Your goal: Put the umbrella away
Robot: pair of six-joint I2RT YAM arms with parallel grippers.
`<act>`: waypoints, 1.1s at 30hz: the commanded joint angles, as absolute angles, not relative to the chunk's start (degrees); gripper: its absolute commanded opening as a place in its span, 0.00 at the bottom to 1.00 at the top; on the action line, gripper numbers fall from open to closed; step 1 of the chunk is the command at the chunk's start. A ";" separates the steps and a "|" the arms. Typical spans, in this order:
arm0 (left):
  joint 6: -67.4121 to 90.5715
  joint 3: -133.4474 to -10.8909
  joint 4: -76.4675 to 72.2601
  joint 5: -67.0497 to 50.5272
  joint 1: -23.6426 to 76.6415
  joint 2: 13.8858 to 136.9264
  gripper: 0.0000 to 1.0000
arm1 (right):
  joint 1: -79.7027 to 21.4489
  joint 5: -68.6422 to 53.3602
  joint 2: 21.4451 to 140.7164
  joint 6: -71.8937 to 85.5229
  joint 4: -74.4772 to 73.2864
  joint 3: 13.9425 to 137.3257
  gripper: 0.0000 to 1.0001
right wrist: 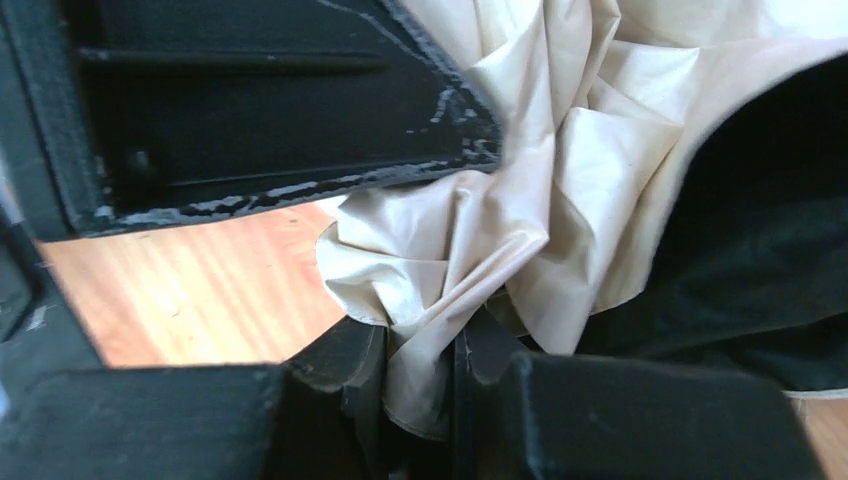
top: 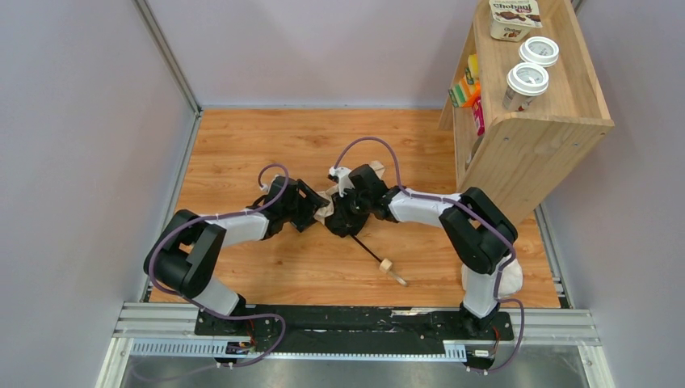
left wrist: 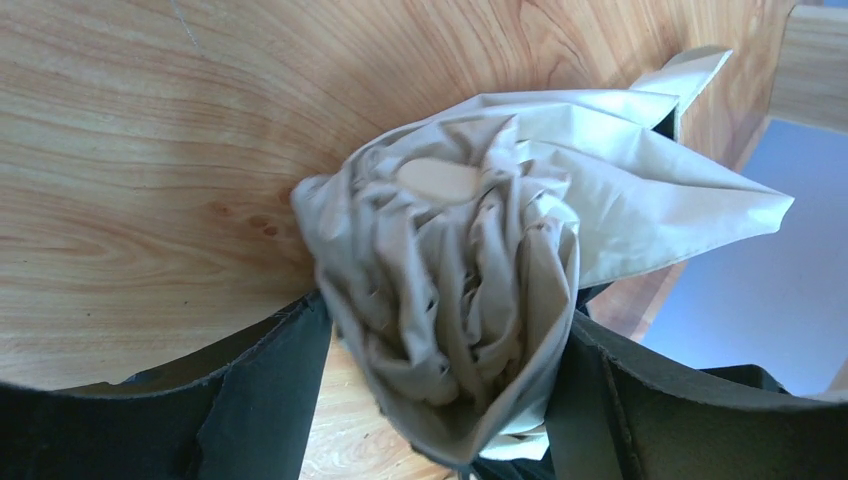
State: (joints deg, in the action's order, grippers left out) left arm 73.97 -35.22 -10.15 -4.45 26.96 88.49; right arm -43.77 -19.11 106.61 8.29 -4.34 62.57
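Umbrella diagonal, handle pointing near-right, left tool wide around canopy, right tool pinching canopy

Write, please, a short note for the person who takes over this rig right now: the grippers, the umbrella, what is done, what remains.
Left gripper: open, jaws wide on either side of the bunched canopy.
Right gripper: shut on a fold of the canopy.
Umbrella: lying on the table between the arms; shaft and wooden handle point toward the arm bases.
Done: canopy gathered into a loose bundle; strap tab sticks out free.
Left: tighten the bundle, probably fasten the strap, then stow it.
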 commanded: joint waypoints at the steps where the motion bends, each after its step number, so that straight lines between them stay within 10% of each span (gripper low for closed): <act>1: 74.35 -34.27 -1.75 -1.84 26.89 90.87 0.80 | -43.24 -35.41 111.62 13.36 -5.28 60.90 0.00; 11: 71.55 -37.53 5.27 -3.69 26.81 99.04 0.77 | -39.73 -49.47 114.96 11.26 -5.18 64.51 0.00; 17: 70.05 -35.51 1.32 -4.13 26.72 101.34 0.24 | -39.81 -51.95 116.02 8.71 -9.04 67.76 0.00; 26: 68.99 -36.83 3.25 -4.39 26.81 101.87 0.00 | -40.51 -38.52 112.85 8.27 -19.40 72.50 0.02; 33: 70.92 -37.53 7.37 -5.10 26.72 100.72 0.00 | -44.91 -15.07 106.62 7.47 -30.22 78.57 0.65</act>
State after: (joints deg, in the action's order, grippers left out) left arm 73.58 -40.56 -8.45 -9.32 25.85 95.55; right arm -41.28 -28.03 112.33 8.93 -21.30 74.65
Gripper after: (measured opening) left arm 0.423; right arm 0.549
